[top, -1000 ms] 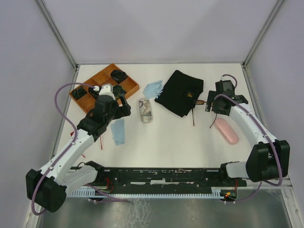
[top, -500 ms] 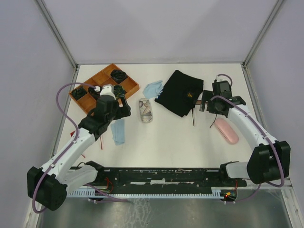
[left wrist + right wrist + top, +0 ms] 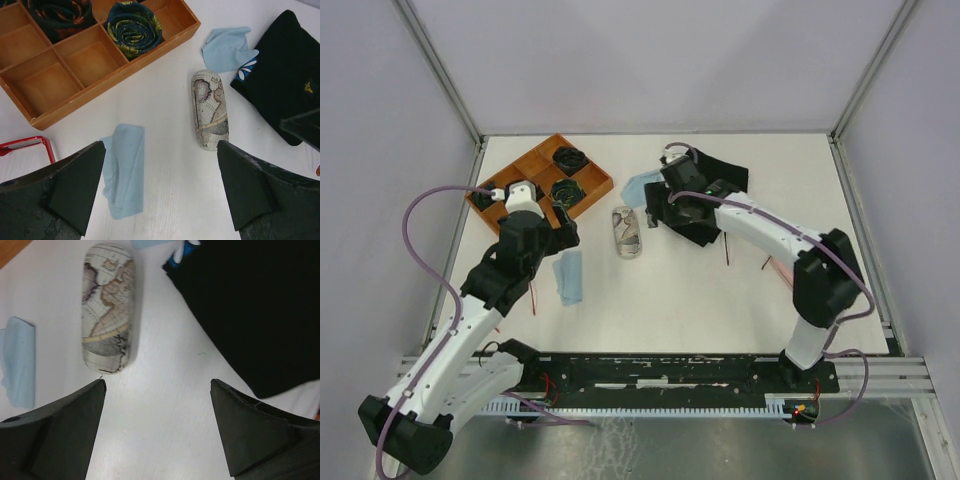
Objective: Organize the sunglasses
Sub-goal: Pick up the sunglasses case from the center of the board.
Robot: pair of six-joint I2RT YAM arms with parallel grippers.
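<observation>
The red sunglasses [image 3: 27, 144] show only as a corner of the frame at the left edge of the left wrist view; in the top view a thin arm [image 3: 533, 298] sticks out under my left arm. Of the brown-tinted sunglasses I see only the thin dark arms [image 3: 727, 247] on the table right of the black cloth; the lenses are hidden by my right arm. My left gripper [image 3: 563, 232] [image 3: 160, 200] is open and empty above a blue cloth [image 3: 124, 170]. My right gripper [image 3: 658, 215] [image 3: 157, 435] is open and empty over bare table between the grey map-patterned case [image 3: 107, 307] and the black cloth [image 3: 255, 305].
A wooden divided tray [image 3: 525, 165] with rolled dark fabrics stands at the back left. The map case [image 3: 628, 232] lies mid-table. A second blue cloth [image 3: 638, 187] lies beside the black cloth [image 3: 715, 165]. The pink case is almost fully hidden under my right arm.
My right arm has swung left from beside the pink case to over the gap between the map case and the black cloth. My left arm shifted slightly up and left.
</observation>
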